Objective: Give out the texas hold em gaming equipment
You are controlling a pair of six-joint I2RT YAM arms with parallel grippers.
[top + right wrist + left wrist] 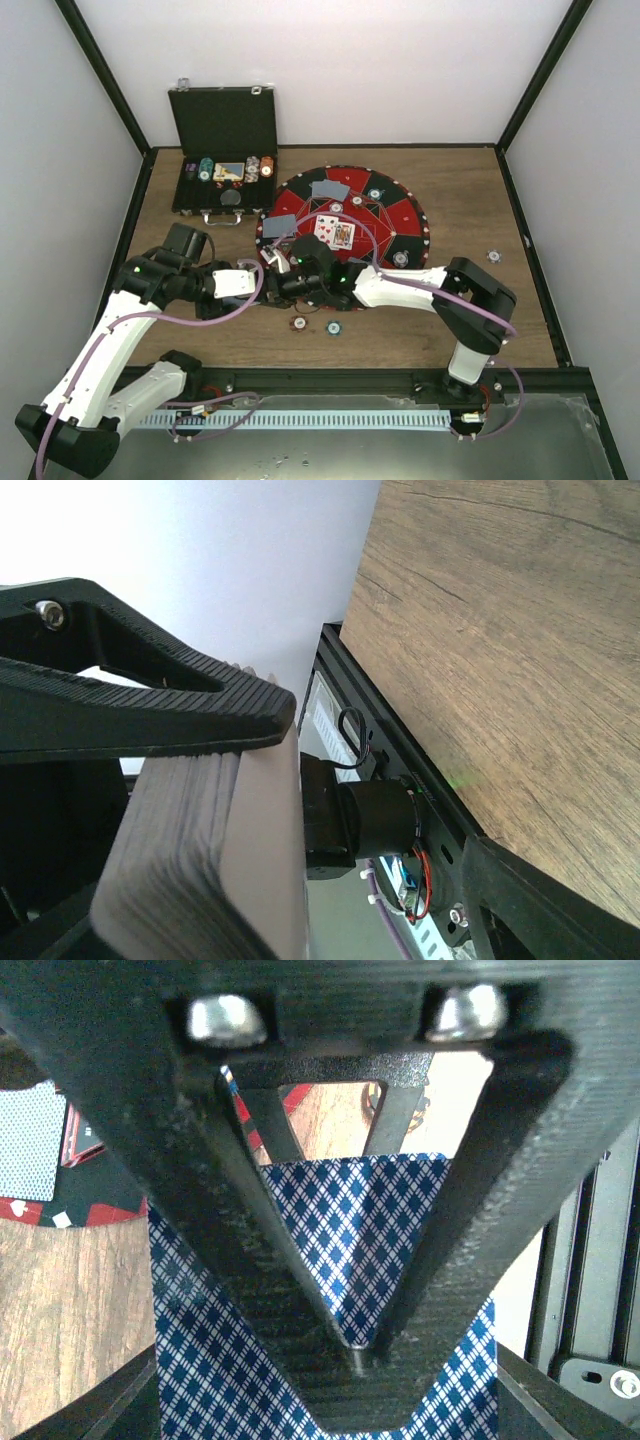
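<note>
My right claw is closing on the deck of playing cards, held above the wooden table just off the near-left edge of the red-and-black mat. My left claw holds it there, its fingers part-open around the blue diamond-backed cards

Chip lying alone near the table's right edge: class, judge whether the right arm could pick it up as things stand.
Probably not. Nothing crowds the chip, but the right gripper is closing on the deck of cards and points away from it.
</note>
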